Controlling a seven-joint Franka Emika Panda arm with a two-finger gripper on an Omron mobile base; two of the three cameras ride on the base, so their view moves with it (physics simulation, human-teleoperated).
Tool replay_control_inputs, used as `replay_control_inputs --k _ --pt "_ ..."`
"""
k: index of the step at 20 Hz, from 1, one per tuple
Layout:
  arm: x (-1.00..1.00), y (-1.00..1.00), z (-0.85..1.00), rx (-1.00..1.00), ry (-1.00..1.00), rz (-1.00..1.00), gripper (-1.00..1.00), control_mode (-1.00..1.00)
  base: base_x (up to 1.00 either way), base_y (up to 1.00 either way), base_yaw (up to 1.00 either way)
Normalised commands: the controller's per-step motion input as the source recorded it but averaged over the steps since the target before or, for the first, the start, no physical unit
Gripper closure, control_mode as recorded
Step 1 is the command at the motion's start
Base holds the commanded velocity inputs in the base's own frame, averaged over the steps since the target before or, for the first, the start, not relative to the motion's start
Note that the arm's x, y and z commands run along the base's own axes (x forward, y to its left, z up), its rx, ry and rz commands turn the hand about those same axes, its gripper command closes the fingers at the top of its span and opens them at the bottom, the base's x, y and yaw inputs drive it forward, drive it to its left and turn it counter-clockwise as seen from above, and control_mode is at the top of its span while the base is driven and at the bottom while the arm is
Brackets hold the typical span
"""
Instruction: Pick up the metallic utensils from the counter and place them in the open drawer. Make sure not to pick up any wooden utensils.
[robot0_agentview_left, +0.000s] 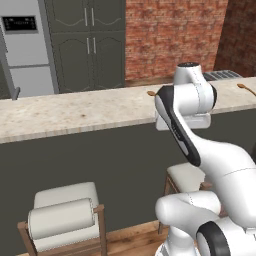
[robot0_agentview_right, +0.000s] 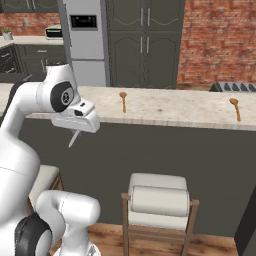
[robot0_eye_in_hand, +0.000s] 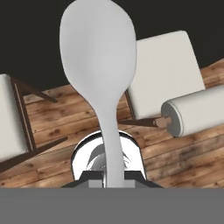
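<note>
Pale silver-grey spoon (robot0_eye_in_hand: 99, 65), round-headed, slim-handled

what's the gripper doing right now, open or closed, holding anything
Gripper: closed on a metal spoon, gripping its handle, with the spoon's head pointing away from the hand.

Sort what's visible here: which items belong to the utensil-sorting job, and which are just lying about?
Job:
- metal spoon, gripped in the shut pincer, hanging below the hand
- counter
- wooden spoons, to be left alone: one mid-counter, one farther right

Just about:
- stools in front of the counter
- fridge
- tall cabinets
- brick wall
</note>
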Motion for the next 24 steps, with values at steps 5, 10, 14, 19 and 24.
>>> replay_control_inputs --k 5,10,14,19,24 --pt "0.00 0.00 0.00 0.00 0.00 0.00 1.00 -1.00 0.00 0.00 0.00" --pt "-0.03 0.00 0.00 0.00 0.00 0.00 1.00 -1.00 0.00 0.00 0.00" --pt "-0.08 -0.01 0.00 0.00 -0.01 0.00 1.00 1.00 -0.48 -0.14 -0.06" --pt "0.00 0.00 0.00 0.00 0.00 0.00 1.00 1.00 -1.00 -0.45 -0.28" --pt "0.00 0.00 0.00 0.00 0.00 0.00 1.00 1.00 -0.75 -0.86 -0.45"
